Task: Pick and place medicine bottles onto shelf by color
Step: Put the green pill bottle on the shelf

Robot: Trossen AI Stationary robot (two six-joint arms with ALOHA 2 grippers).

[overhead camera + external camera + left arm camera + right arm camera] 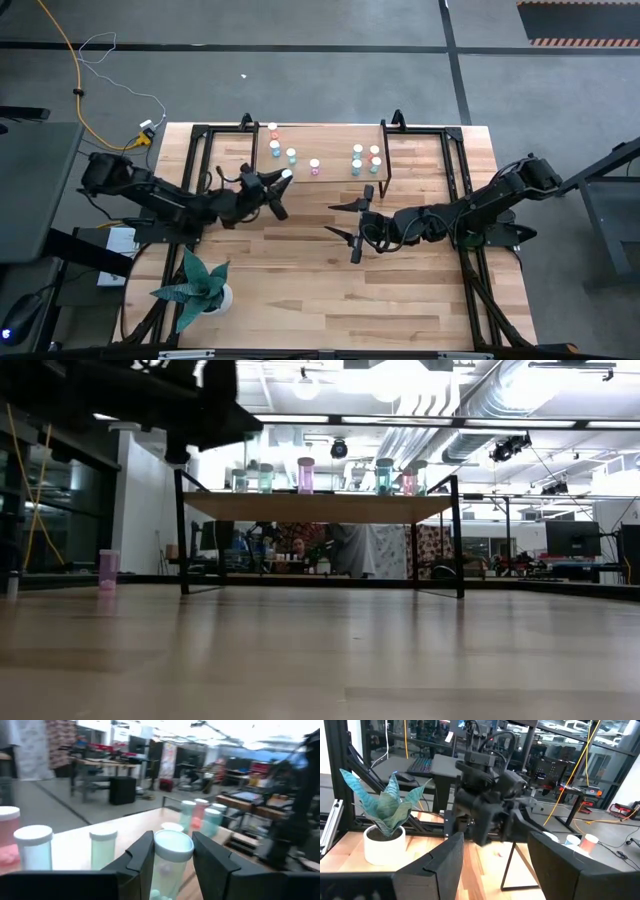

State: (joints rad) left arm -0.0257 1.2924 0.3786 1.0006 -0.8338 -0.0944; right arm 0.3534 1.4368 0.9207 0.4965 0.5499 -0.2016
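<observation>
The shelf (330, 128) stands at the table's far middle, and several white-capped medicine bottles stand on it in two groups, left (275, 148) and right (357, 152). My left gripper (283, 181) is at the shelf's near left corner, shut on a teal bottle (172, 851). Teal bottles (33, 847) and a pink one (5, 837) stand close by in the left wrist view. The low view shows a pink bottle (107, 569) on the table left of the shelf (320, 506). My right gripper (347, 222) hangs open over the table, near of the shelf's right end. My left gripper pinches the teal bottle's body just below its white cap (173, 844), one finger (142, 861) on either side. The fingers come roughly level from the table's left. The bottle stands upright in the hold. Its lower part shows below the fingers.
A white pot with a green plant (200, 285) stands at the table's near left corner. The shelf's black legs (181, 530) rise from the table. The left arm (485, 805) shows ahead in the right wrist view. Bare wood lies between the grippers and the near edge.
</observation>
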